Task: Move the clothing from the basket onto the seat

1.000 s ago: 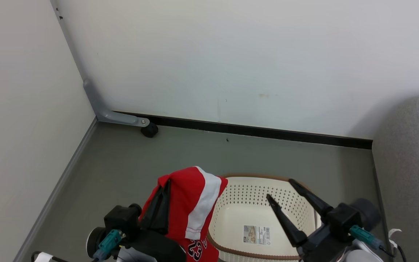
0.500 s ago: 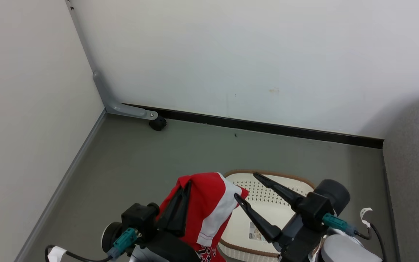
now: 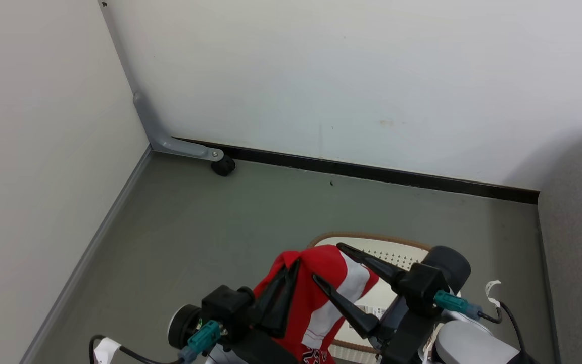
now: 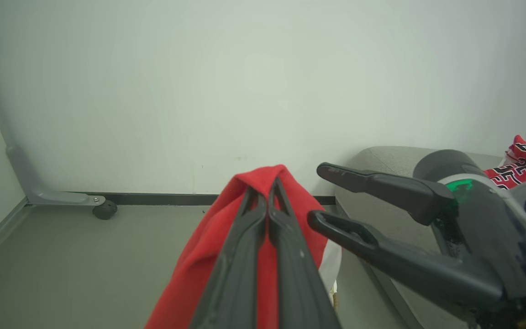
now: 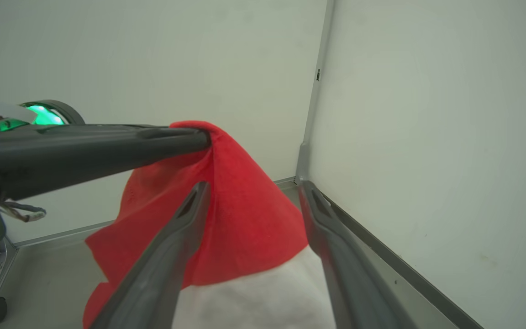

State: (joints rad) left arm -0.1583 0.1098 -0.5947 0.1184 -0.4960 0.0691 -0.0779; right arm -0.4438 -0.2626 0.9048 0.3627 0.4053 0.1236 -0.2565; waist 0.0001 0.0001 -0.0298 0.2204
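Shorts (image 3: pixel 307 316) in red with a white stripe hang from the left gripper (image 3: pixel 293 265), whose two fingers are pressed together on a peak of the cloth. The rest drapes down over the left rim of the basket (image 3: pixel 372 235), which stands on the grey floor (image 3: pixel 195 227). The right gripper (image 3: pixel 326 262) is spread open with both its fingers to the right of the same peak. Whether they touch the cloth cannot be told. A grey sofa (image 3: pixel 579 242) sits at the right edge. In the left wrist view a jersey (image 4: pixel 516 167) already lies on it.

The shorts look light, soft and limp – they fold into a cone under the single pinch and would likely swing or drag if carried low. A second hold on the hanging cloth, away from the first, would probably spread them for laying flat. The smooth fabric may slip from a shallow pinch.

Compared with a second ago, the camera has shifted, so the wall corner sits differently in the picture. Beyond that, the right gripper was well apart from the shorts, over the basket's right side – now it is right at the cloth. The left gripper has carried the shorts rightward, toward the sofa.
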